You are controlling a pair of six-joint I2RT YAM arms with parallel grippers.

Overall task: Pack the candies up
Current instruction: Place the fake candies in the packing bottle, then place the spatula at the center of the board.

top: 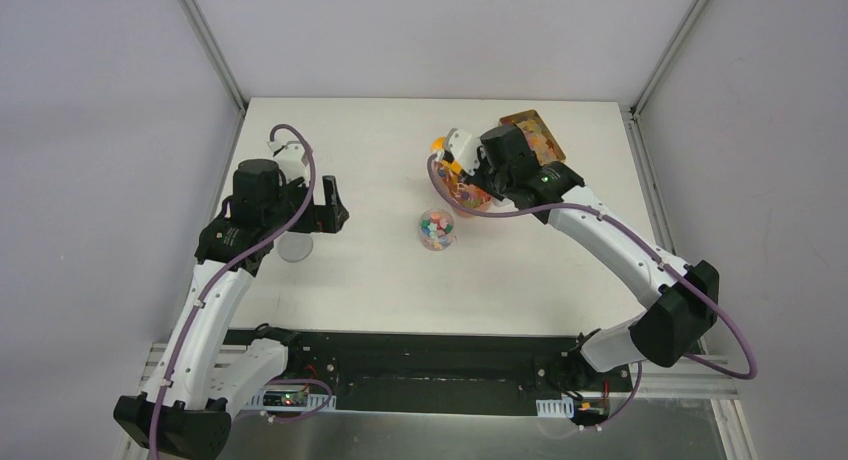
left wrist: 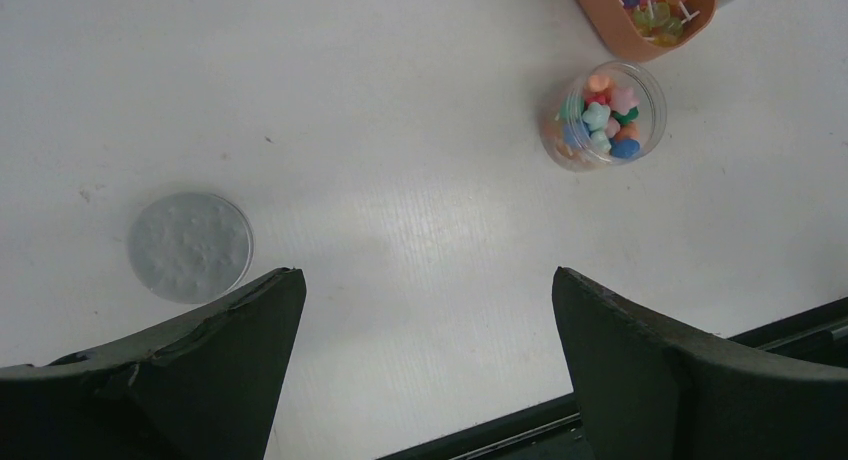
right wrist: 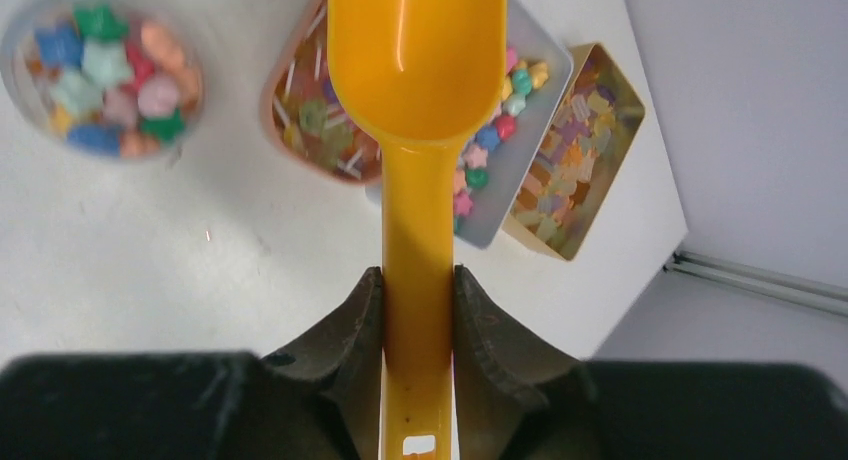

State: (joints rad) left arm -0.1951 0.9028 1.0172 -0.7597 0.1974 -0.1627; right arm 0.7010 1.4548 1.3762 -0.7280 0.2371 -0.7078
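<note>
Right hand clenches the orange scoop over an amber box, grey tray and brown bowl of sweets, beside a candies-filled jar, while the left hand hangs released above the table.

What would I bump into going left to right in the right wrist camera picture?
Candies in a clear cup → brown bowl → white tray → yellow see-through box. The orange scoop overlaps the bowl and tray, so I skipped it.

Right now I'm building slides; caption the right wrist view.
Right gripper holds an empty orange scoop over the candies.
</note>
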